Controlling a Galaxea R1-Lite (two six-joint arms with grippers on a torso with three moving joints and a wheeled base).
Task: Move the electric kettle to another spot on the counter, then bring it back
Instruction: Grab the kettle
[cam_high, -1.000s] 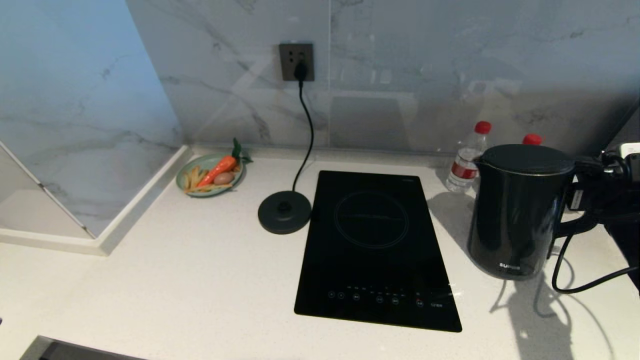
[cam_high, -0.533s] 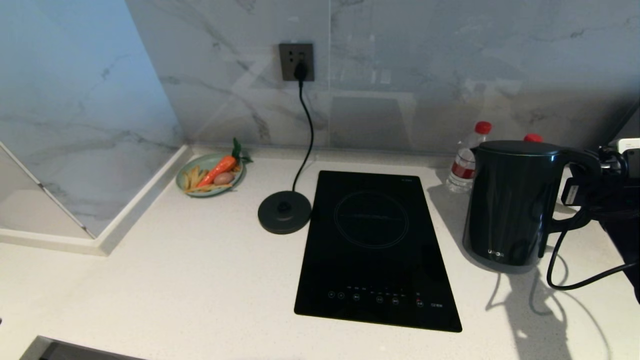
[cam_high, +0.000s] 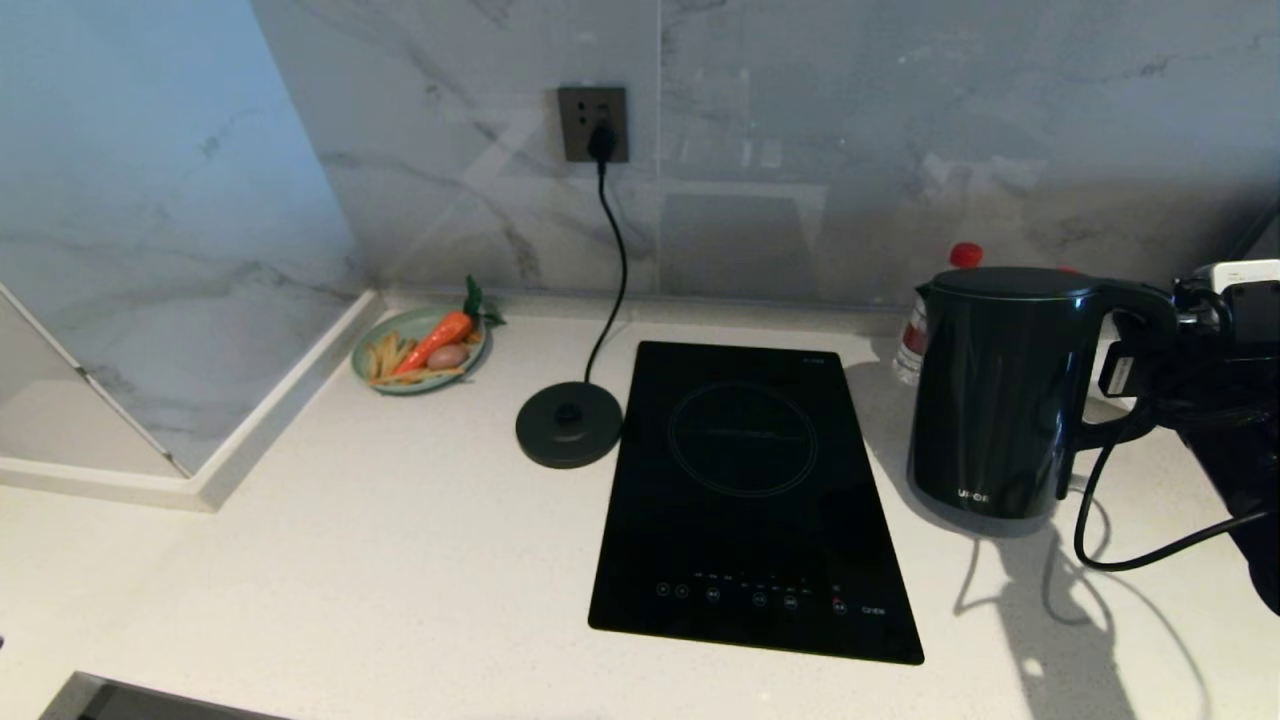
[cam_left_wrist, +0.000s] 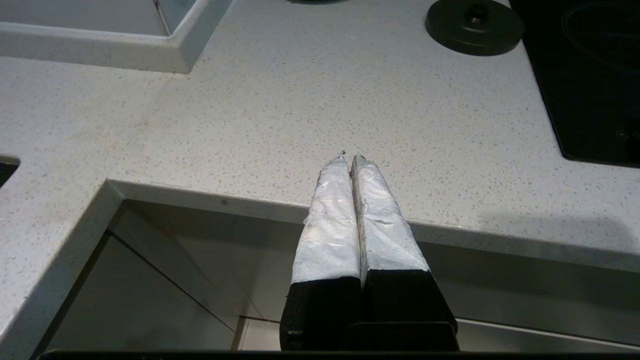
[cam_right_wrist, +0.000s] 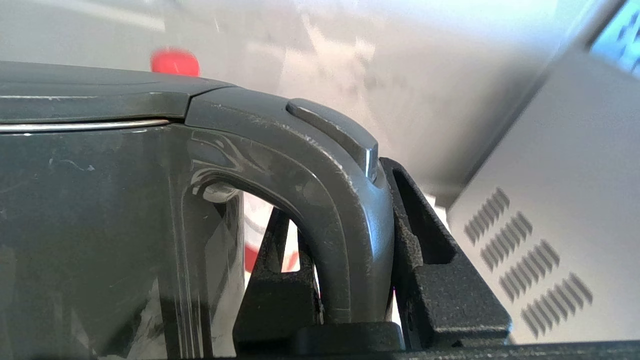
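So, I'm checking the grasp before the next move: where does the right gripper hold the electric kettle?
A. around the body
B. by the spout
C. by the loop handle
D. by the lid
C. In the right wrist view the right gripper has its fingers shut on either side of the loop handle of the electric kettle, which is held just above the counter, right of the cooktop.

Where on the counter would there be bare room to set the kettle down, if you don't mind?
Bare counter stretches in front of the plate and power base, left of the cooktop. It is crowded on the right: the kettle, held by the right pincer, hangs just above the counter before a bottle, beside a trailing cable.
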